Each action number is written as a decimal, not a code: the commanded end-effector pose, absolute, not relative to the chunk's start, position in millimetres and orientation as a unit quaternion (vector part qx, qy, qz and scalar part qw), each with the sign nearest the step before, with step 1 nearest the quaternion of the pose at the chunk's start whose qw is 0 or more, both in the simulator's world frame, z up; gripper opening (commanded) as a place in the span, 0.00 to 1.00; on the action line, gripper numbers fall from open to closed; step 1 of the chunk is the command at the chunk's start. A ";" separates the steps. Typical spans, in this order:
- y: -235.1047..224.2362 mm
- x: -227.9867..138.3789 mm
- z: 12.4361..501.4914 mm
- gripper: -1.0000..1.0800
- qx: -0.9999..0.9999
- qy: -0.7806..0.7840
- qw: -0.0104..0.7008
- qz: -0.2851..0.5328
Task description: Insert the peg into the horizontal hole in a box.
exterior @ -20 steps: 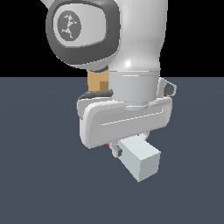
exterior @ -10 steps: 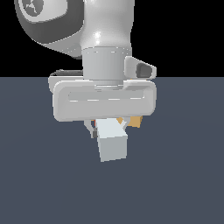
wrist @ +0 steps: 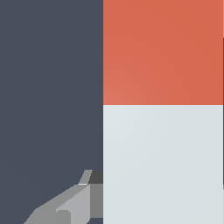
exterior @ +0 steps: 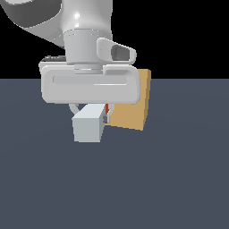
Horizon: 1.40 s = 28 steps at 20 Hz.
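In the exterior view my gripper (exterior: 90,115) is shut on the peg (exterior: 88,124), held above the floor. Its pale grey-white end faces the camera, and a sliver of its red part (exterior: 107,108) shows behind one finger (exterior: 106,118). The tan box (exterior: 132,103) stands just behind the peg, toward the exterior view's right, half covered by my hand. The hole is hidden from view. The right half of the wrist view is filled by the peg (wrist: 162,166), white on one half and red (wrist: 162,52) on the other, with one grey finger (wrist: 72,205) against its side.
A flat dark blue-grey floor (exterior: 179,179) stretches all around, and the same floor (wrist: 48,87) shows beside the peg in the wrist view. The large white hand (exterior: 89,87) blocks most of the box's face.
The hand with the peg has shifted toward the exterior view's left and risen. The peg's near end has swung to face the camera, and more of the box shows at the hand's right.
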State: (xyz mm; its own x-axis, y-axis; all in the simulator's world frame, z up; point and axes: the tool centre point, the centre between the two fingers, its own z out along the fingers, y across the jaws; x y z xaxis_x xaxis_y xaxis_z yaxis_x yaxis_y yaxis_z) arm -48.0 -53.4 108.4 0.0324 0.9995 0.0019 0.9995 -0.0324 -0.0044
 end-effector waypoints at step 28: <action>-9.5 -84.2 147.7 0.00 -0.819 -0.573 0.001 0.002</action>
